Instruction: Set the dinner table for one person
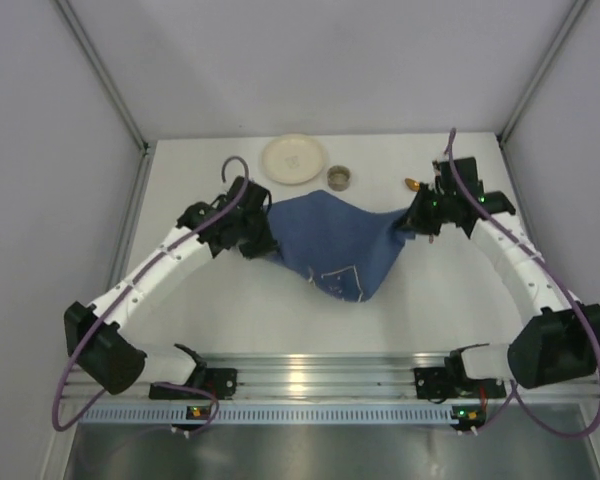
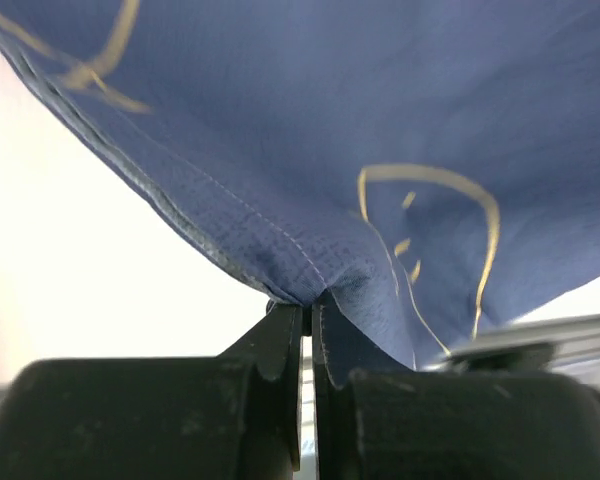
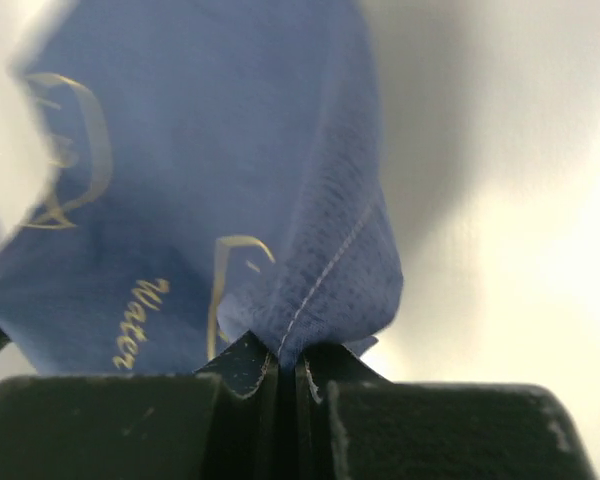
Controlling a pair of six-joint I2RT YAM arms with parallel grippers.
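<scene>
Tabletop (image 1: pixel 300 325) needs blue cloth (image 1: pixel 330 240) spread: soft, light, floppy; left gripper (image 2: pixel 308 305) & right gripper (image 3: pixel 280 360) each clamped on 1 corner, best hold pts.

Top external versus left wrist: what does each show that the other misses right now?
Only top external: the cream plate and small round cup at the far side of the dinner table, plus the right gripper holding the far corner of the blue cloth. Only left wrist: the left gripper seen close, pinching the stitched hem, and the cream outlines printed on the fabric. Both: the cloth gripped by the left gripper.
</scene>
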